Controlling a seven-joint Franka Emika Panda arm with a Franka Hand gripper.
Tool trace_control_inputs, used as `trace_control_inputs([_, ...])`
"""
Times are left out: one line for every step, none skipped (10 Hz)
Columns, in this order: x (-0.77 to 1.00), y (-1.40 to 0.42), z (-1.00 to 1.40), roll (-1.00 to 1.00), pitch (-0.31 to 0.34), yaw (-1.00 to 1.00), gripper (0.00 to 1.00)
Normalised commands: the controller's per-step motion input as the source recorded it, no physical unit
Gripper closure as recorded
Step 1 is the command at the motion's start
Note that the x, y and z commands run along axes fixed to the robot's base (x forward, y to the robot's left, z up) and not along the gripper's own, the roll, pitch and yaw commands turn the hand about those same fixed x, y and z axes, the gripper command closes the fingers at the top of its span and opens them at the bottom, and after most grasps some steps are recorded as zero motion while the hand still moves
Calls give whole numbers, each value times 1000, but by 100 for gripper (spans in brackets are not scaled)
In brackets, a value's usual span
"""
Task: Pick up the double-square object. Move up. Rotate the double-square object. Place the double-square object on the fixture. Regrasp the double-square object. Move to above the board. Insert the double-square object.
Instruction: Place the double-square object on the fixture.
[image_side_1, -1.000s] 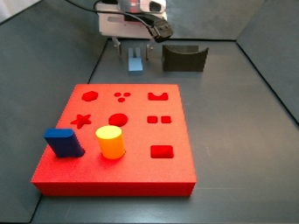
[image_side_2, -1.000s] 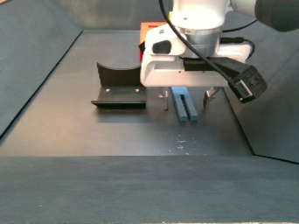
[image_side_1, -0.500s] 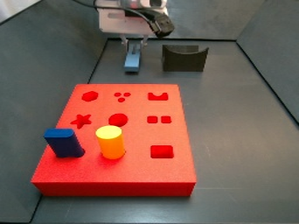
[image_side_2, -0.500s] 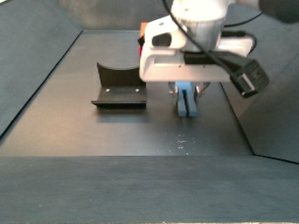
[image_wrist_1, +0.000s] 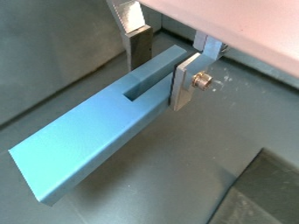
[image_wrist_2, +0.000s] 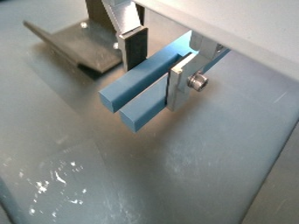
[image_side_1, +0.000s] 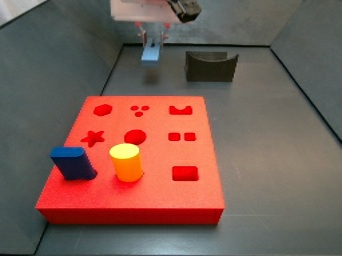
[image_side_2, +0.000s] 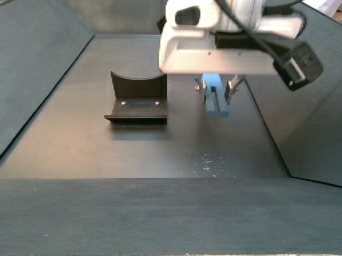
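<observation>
1. The pincer hangs in the air above the dark grey floor, squeezed tight on the double-square object.
2. In both wrist views, the silver fingers press both sides of the grey-blue bar, close to its split end.
3. The bar touches nothing below it.
4. The fixture sits on the floor just beside it.
5. The red board lies well apart, with a blue block and a yellow cylinder on it.
6. Dark walls stand around the floor.
</observation>
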Motion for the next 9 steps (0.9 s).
trace_control_inputs([-13, 1, 1000, 46, 20, -3, 100])
trace_control_inputs([-18, 1, 1000, 65, 33, -8, 100])
trace_control_inputs([-20, 1, 1000, 82, 47, -7, 100])
trace_control_inputs([-25, -1, 1000, 96, 62, -2, 100])
trace_control_inputs([-26, -1, 1000, 105, 65, 4, 100])
trace_control_inputs([-30, -7, 1000, 120, 74, 18, 100])
trace_control_inputs([-33, -8, 1000, 135, 81, 23, 100])
trace_control_inputs([-34, -8, 960, 144, 87, 26, 100])
trace_control_inputs([-28, -6, 805, 142, 88, 28, 100])
